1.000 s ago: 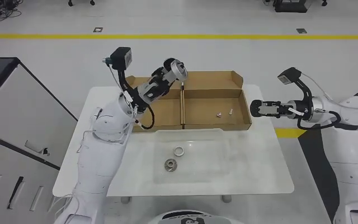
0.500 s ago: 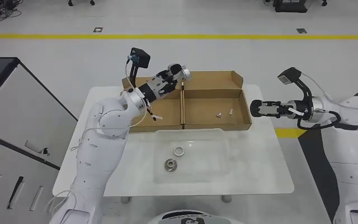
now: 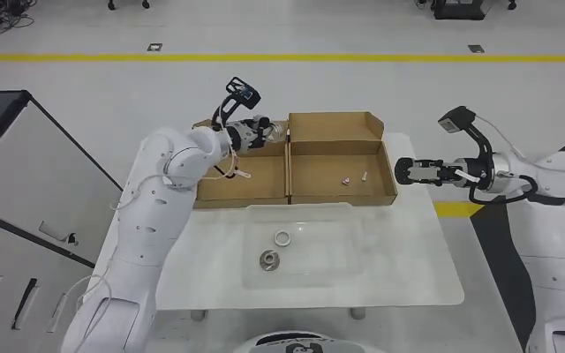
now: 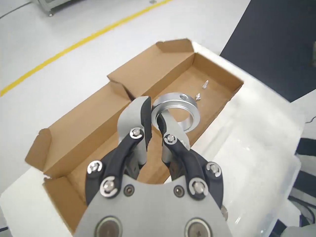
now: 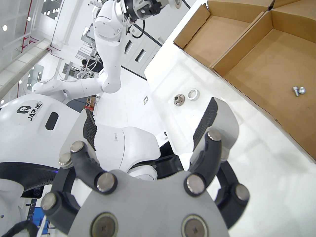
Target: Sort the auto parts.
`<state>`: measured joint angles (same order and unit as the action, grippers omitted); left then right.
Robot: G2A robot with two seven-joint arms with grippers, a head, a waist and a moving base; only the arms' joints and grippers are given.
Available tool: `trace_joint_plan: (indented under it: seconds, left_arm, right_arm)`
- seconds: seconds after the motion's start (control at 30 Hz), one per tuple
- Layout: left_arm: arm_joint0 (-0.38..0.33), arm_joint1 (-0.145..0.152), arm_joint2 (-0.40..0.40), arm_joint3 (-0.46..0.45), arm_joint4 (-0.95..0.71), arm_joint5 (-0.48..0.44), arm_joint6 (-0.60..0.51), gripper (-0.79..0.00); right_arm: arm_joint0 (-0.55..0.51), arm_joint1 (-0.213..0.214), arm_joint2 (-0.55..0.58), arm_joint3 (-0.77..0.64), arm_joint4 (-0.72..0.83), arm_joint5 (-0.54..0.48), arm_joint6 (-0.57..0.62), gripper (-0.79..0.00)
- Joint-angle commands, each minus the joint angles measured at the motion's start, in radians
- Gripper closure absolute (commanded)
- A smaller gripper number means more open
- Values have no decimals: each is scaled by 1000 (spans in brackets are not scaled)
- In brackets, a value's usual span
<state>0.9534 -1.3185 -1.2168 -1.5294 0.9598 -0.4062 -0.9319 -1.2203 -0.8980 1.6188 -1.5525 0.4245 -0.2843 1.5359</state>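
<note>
Left gripper [image 4: 152, 114] is clamped on the collar [image 4: 192, 118], one finger in the bore and one outside the wall. I judge the collar to be stiff, smooth machined metal, dense for its bulk and apt to slip or pivot. That wall pinch, clear of the threaded hole, looks the right hold. Top view puts it over the left box [image 3: 265, 181], at about its 1 o'clock edge. Right wrist view shows it held high above the table [image 3: 415, 256]. Right gripper [image 3: 402, 169] sits at the table's 3 o'clock, jaws apart, empty.

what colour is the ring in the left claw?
The ring in the left claw is plain silver metal; the left wrist view shows it best.
</note>
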Motion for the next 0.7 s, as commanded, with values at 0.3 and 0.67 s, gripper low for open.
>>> trace_joint_plan:
  seconds: [0.3,0.67]
  left_arm:
    - [-146,-25,165,279,84,13,-35,0]
    - [-292,-74,329,588,156,13,-46,0]
  right_arm:
    - [0,0,0,0,0,0,0,-785]
    - [0,0,0,0,0,0,0,-785]
